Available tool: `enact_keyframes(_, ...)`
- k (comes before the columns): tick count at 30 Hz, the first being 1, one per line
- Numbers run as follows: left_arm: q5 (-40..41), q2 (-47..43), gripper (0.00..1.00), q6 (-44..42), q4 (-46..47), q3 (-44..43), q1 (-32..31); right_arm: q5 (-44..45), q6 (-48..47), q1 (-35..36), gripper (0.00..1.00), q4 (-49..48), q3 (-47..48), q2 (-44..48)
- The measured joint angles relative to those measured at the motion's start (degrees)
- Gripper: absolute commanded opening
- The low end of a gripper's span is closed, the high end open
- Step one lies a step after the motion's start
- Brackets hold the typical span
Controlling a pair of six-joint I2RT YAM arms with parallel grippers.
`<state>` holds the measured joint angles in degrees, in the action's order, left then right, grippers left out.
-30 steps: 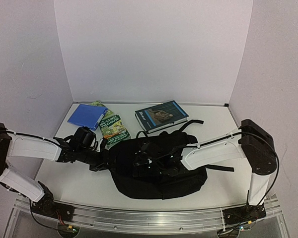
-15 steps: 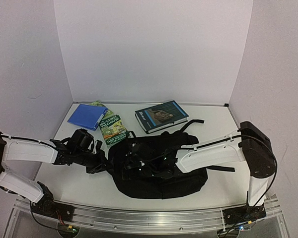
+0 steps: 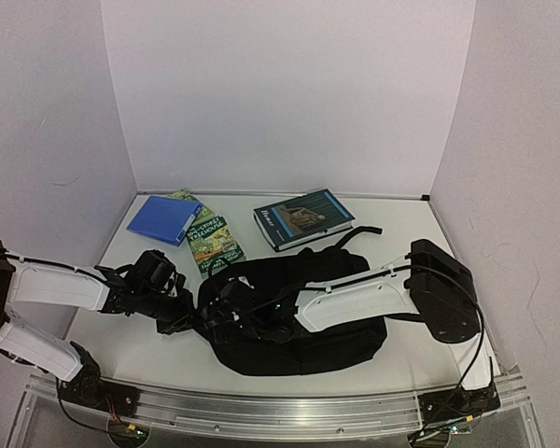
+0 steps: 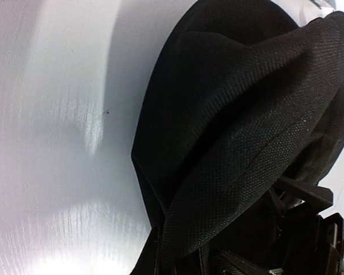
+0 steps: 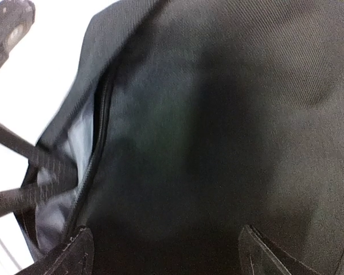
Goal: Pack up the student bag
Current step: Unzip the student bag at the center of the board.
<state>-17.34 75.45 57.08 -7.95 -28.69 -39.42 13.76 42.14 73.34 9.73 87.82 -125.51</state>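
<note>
Two arms are reaching in from the near edge of the white table (image 3: 121, 350), and both are meeting at the left end of the student bag (image 3: 308, 355). The bag is lying flat at the near centre of the table.

The left gripper (image 3: 189, 314) is reaching in low from the left. Its fingers are closed tight on a raised fold of the bag's black fabric, and the left wrist view is showing that woven fold running down between them.

Just to its right, the right gripper (image 3: 231, 304) is sitting over the bag's top with its fingertips (image 5: 74, 255) spread wide and gripping nothing. Whether they are touching the cloth cannot be told. Beside them a zip opening (image 5: 101, 109) is gaping slightly, showing pale grey lining (image 5: 69, 166).

Farther back, a black strap (image 3: 353, 233) is trailing off the bag toward the far right. Beyond it, four flat items are lying on the table:

- a blue folder (image 3: 165, 218) at far left
- a green book (image 3: 215, 245) just beside it, carrying yellow lettering too small to read
- a second green book, partly under the blue folder
- a dark book (image 3: 303, 218) at far centre, bearing a white word on its cover that is also illegible
</note>
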Motion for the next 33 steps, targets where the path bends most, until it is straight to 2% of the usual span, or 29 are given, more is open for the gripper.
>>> enact_keyframes(7, -0.3, 2.9, 0.00, 0.0, 1.2, -0.1, 0.1, 2.0, -1.8, 0.0, 0.85, 1.2, 7.2, -5.4)
enact_keyframes(11, -0.5, 3.4, 0.00, -0.1, 1.6, -0.1, 0.2, 2.7, -2.2, 0.0, 0.80, 1.5, 10.3, -7.5)
enact_keyframes(14, -0.5, 3.7, 0.00, -0.1, 1.5, -0.1, 0.3, 3.4, -2.1, -0.2, 0.68, 1.9, 12.8, -9.3)
enact_keyframes(17, -0.5, 3.8, 0.00, -0.1, 1.5, -0.1, 0.3, 3.5, -1.7, -0.8, 0.49, 1.9, 14.5, -10.7)
enact_keyframes(22, -0.5, 3.6, 0.00, -0.1, 1.4, -0.1, 0.3, 3.1, -1.1, -1.8, 0.35, 1.9, 14.9, -11.1)
enact_keyframes(26, -0.4, 3.0, 0.00, 0.0, 1.0, -0.1, 0.3, 2.4, -0.6, -2.6, 0.29, 1.9, 14.9, -11.1)
enact_keyframes(30, -0.4, 2.8, 0.00, 0.0, 0.9, -0.1, 0.3, 2.0, -0.6, -3.0, 0.11, 1.9, 14.9, -11.1)
enact_keyframes(33, -0.4, 2.8, 0.00, 0.0, 0.9, -0.1, 0.2, 2.1, -1.1, -3.2, 0.01, 1.9, 14.9, -11.3)
